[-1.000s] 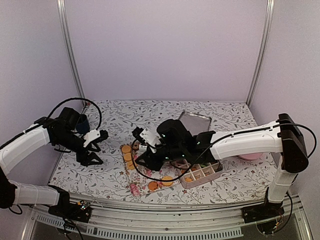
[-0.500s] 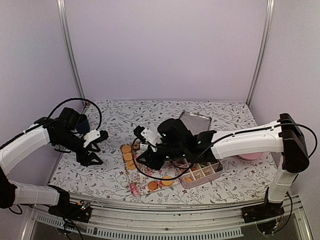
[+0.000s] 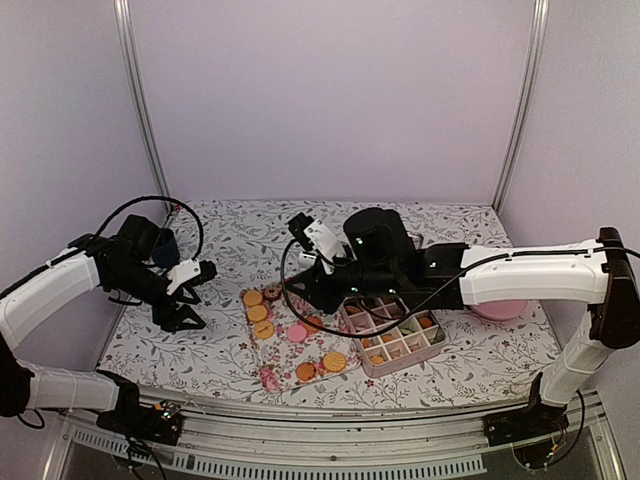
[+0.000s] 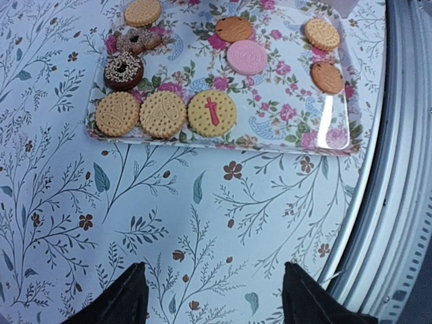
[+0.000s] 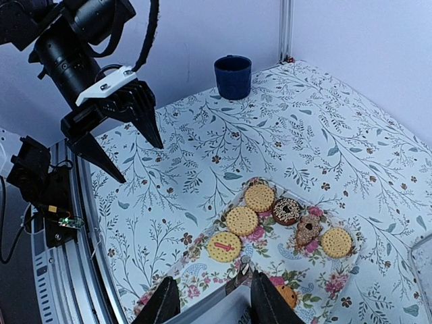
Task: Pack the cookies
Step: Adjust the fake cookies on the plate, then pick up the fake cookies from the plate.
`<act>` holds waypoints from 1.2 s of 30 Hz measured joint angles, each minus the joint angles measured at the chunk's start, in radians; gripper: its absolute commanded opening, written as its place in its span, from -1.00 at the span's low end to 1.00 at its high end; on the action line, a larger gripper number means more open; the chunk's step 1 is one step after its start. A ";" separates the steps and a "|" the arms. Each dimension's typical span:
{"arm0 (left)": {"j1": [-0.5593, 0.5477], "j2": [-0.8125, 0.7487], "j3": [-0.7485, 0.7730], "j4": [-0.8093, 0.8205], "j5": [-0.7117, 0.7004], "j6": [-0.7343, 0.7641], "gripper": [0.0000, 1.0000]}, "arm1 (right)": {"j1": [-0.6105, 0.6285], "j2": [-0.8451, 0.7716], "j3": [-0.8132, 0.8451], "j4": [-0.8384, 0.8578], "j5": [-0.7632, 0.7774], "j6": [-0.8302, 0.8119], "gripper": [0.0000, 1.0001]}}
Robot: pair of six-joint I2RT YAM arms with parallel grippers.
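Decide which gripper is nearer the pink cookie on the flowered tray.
Right. The right gripper hangs above the tray, close beside the pink cookie. The left gripper hangs beyond the tray's left end, over the tablecloth.

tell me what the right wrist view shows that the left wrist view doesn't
Only the right wrist view: a dark blue cup near the back wall, the left arm seen from outside, and the right hand, whose fingers frame the bottom edge.

Only the left wrist view: a pink cookie on the tray.

Both: the flowered tray, its row of three tan cookies, one with a red mark, the dark ring cookie, and the open left hand.
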 measured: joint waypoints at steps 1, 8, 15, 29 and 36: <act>0.000 0.000 0.000 0.000 0.000 0.000 0.37 | -0.002 -0.003 -0.002 0.001 0.002 0.000 -0.71; 0.000 0.000 -0.011 0.002 -0.003 0.000 0.37 | -0.006 -0.005 -0.046 0.011 -0.006 0.018 -0.73; 0.000 0.000 -0.011 0.002 -0.003 0.000 0.36 | -0.006 0.007 -0.066 0.011 -0.027 0.041 -0.74; 0.000 0.000 -0.011 0.002 -0.002 0.000 0.37 | -0.001 0.032 -0.065 0.015 -0.073 0.050 -0.37; 0.000 0.000 -0.011 0.001 -0.002 0.000 0.37 | 0.001 0.124 -0.009 0.014 -0.067 0.044 -0.03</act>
